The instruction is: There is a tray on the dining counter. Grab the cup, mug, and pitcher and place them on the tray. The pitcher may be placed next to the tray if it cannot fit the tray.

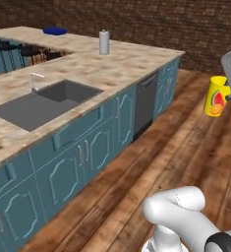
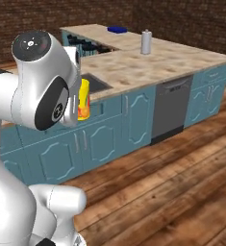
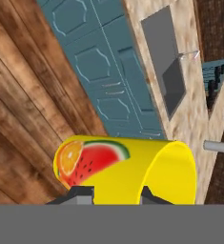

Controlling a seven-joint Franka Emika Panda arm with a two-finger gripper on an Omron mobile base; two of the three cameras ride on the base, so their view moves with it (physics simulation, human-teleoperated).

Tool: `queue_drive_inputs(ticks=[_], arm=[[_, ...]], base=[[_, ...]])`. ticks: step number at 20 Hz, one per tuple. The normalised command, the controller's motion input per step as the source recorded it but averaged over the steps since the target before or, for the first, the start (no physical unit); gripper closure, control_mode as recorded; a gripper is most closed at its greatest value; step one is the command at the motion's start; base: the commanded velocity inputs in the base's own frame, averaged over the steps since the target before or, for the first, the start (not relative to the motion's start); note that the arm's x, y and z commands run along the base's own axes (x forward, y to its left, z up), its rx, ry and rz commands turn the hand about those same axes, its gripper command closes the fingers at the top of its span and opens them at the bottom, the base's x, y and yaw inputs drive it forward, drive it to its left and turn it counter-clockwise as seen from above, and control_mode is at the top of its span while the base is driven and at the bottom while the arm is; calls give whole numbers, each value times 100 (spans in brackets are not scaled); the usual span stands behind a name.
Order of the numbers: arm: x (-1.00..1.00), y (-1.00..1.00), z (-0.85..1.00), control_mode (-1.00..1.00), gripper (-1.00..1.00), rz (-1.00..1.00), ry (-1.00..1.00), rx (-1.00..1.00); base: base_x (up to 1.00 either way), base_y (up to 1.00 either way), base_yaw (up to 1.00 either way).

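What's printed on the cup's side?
A watermelon slice and an orange slice on the yellow cup, clearest in the hand view.

No text, label or number can be read; the cup (image 3: 125, 167) bears only a fruit picture.

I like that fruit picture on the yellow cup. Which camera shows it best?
The hand view: the cup looms large, watermelon and orange print facing the camera. The left base view shows it small, upright, at the right edge; in the right base view the arm hides most of it.
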Motion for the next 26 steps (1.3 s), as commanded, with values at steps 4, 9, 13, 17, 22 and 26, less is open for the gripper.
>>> queue_drive_inputs(ticks=[4,9,13,17,22,26], arm=[[0,0,0,100,100,0,0,0],[0,0,0,100,100,0,0,0],[0,0,0,100,100,0,0,0],[0,0,0,100,100,0,0,0],[0,0,0,100,100,0,0,0],[0,0,0,100,100,0,0,0]], base=[[100,-100,4],[100,-100,14],[100,-100,23],[100,-100,25],[100,-100,25],[100,-100,25]])
